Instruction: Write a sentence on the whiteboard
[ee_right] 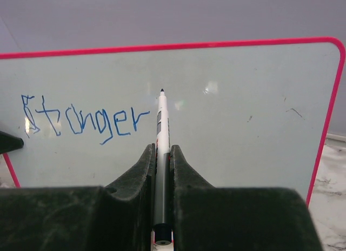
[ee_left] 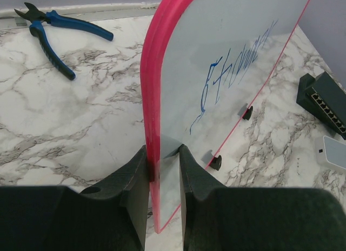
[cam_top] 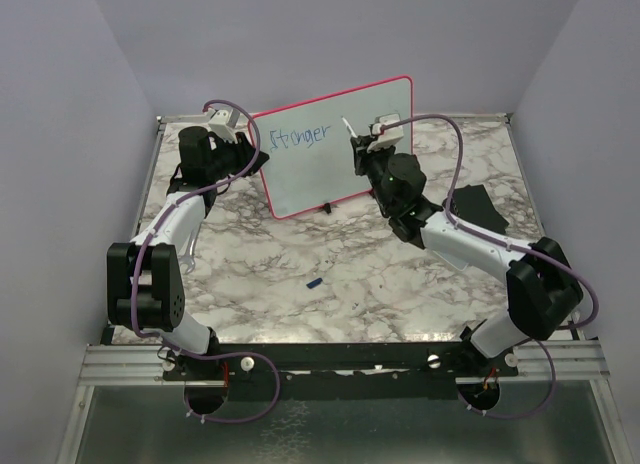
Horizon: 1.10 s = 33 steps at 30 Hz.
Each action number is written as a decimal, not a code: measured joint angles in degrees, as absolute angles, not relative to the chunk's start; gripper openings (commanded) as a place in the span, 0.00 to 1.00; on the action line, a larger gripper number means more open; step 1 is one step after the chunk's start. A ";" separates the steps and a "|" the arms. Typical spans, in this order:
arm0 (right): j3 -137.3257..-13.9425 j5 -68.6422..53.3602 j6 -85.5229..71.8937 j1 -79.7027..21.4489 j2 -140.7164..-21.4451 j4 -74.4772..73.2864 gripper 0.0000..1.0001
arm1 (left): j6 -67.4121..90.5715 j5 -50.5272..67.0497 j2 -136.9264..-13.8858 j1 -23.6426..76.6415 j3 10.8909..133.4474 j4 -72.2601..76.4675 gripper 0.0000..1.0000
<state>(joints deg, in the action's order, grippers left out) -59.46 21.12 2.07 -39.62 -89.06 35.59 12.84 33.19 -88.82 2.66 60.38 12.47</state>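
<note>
One word of the sentence (ee_right: 81, 121), "Stronger", runs in thin, uneven blue strokes across the upper left of the whiteboard (cam_top: 340, 154), and the white surface to its right is unwritten. The board is white with rounded corners and a thin pink-red frame. It stands upright on small black feet toward the far side of the marbled table (cam_top: 300, 254), set between my two arms. My left gripper (ee_left: 163, 156) is pinched on the board's left edge, one finger on each face. My right gripper (ee_right: 162, 153) is pressed together on a marker (ee_right: 161, 121), whose dark tip points at the board just right of the final "r". I cannot tell whether the tip touches. Blue pliers (ee_left: 51, 32) lie behind the board.
</note>
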 measured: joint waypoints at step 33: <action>-60.49 15.09 -0.67 -34.39 -92.84 32.27 0.01 | 12.64 33.19 -88.82 2.66 60.38 12.36 0.10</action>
<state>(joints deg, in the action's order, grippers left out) -60.49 15.09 -0.67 -34.39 -92.84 32.27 12.64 33.19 -88.82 2.66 60.38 12.36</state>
